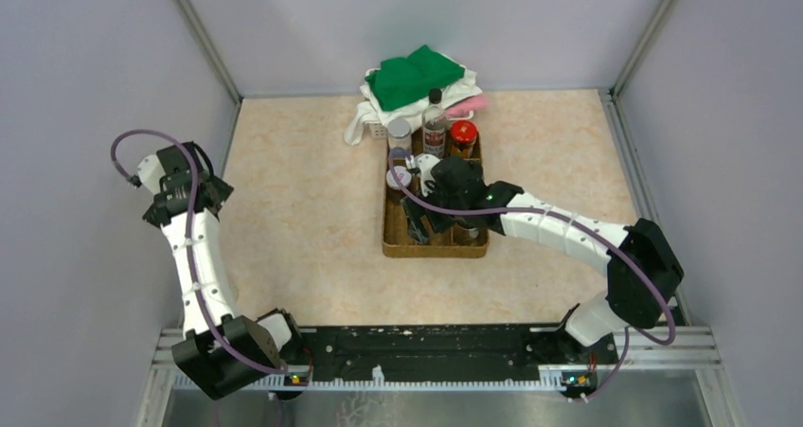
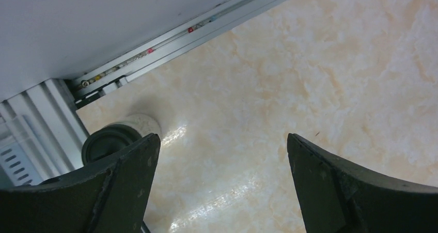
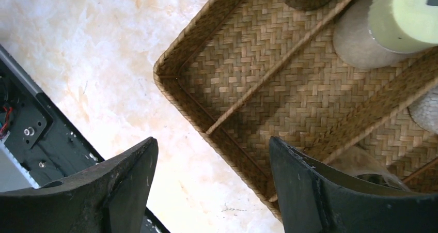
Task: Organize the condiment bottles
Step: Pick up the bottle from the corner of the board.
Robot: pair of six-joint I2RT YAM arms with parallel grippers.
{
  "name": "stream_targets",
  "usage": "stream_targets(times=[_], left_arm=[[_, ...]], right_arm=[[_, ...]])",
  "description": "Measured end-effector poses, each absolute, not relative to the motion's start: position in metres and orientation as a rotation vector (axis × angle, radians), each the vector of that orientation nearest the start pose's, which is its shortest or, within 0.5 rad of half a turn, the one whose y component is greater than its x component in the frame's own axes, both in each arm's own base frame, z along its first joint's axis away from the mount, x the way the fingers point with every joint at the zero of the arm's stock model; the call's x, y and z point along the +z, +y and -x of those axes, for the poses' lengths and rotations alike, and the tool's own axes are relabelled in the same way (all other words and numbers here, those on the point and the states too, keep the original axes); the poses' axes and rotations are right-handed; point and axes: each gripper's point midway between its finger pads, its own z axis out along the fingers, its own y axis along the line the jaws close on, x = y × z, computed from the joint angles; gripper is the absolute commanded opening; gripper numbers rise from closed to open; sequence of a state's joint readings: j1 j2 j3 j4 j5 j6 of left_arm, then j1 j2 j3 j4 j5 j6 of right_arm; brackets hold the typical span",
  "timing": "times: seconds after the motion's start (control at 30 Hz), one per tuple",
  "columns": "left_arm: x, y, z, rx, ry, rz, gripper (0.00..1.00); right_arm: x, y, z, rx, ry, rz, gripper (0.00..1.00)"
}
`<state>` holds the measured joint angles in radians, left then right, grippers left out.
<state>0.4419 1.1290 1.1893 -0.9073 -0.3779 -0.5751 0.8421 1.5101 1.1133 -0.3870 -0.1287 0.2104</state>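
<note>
Clear glass, black cap, red label: the tall bottle [image 1: 435, 116] stands upright at the far end of the woven brown tray [image 1: 436, 252], middle of the back row. Grey-lidded jar [image 1: 400, 130] is just beside it on the left and red-lidded jar [image 1: 462, 136] just beside it on the right, both upright. Pale-lidded jar [image 1: 399, 176] sits one place nearer on the tray's left side, close to the right arm's wrist. From the right wrist, a yellowish-lidded jar [image 3: 408, 13] stands on the weave between two dividers. Other bottles nearer in the tray are mostly hidden under the arm, so their type cannot be told. Right gripper [image 3: 213, 140] hangs over the tray's near corner, one finger above the weave and the other above the marbled surface [image 1: 303, 209]. Its jaws are apart and hold nothing. Left gripper [image 2: 223, 136] is spread wide and empty. It sits near a dark-lidded jar by the left wall, well apart from the tray. Green and white cloths [image 1: 417, 79] are heaped just beyond the tray's far end, against the back wall.
</note>
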Motion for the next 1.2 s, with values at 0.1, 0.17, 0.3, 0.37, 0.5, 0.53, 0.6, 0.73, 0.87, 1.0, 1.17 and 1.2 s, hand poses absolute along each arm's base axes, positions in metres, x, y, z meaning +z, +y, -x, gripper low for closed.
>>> stream_targets(times=[0.1,0.17,0.3,0.37,0.5,0.53,0.6,0.73,0.87,1.0,1.17,1.2], left_arm=[[0.217,0.162,-0.225,0.433,1.981,1.347,0.99],[0.208,0.162,-0.213,0.461,1.98,1.399,0.99],[0.179,0.159,-0.182,0.543,2.024,1.546,0.99],[0.17,0.157,-0.169,0.587,2.037,1.61,0.99],[0.165,0.156,-0.15,0.662,2.01,1.696,0.99],[0.166,0.157,-0.148,0.672,1.998,1.704,0.99],[0.168,0.157,-0.143,0.688,1.976,1.712,0.99],[0.173,0.159,-0.133,0.744,1.928,1.743,0.99],[0.166,0.158,-0.123,0.806,1.926,1.817,0.99],[0.157,0.158,-0.124,0.824,1.939,1.863,0.99],[0.145,0.159,-0.121,0.84,1.954,1.892,0.99],[0.143,0.16,-0.12,0.841,1.955,1.902,0.99]], right_arm=[[0.135,0.324,-0.236,0.659,2.298,0.844,0.77],[0.135,0.326,-0.233,0.665,2.295,0.855,0.77],[0.134,0.33,-0.228,0.673,2.29,0.875,0.77],[0.131,0.329,-0.226,0.673,2.293,0.88,0.77],[0.123,0.325,-0.222,0.664,2.311,0.885,0.77],[0.122,0.325,-0.222,0.663,2.314,0.886,0.77],[0.122,0.325,-0.222,0.663,2.315,0.887,0.77],[0.123,0.326,-0.222,0.671,2.307,0.886,0.77],[0.124,0.328,-0.222,0.681,2.301,0.888,0.77],[0.125,0.329,-0.222,0.689,2.295,0.888,0.77],[0.121,0.328,-0.221,0.685,2.301,0.889,0.78],[0.12,0.328,-0.221,0.684,2.302,0.89,0.78]])
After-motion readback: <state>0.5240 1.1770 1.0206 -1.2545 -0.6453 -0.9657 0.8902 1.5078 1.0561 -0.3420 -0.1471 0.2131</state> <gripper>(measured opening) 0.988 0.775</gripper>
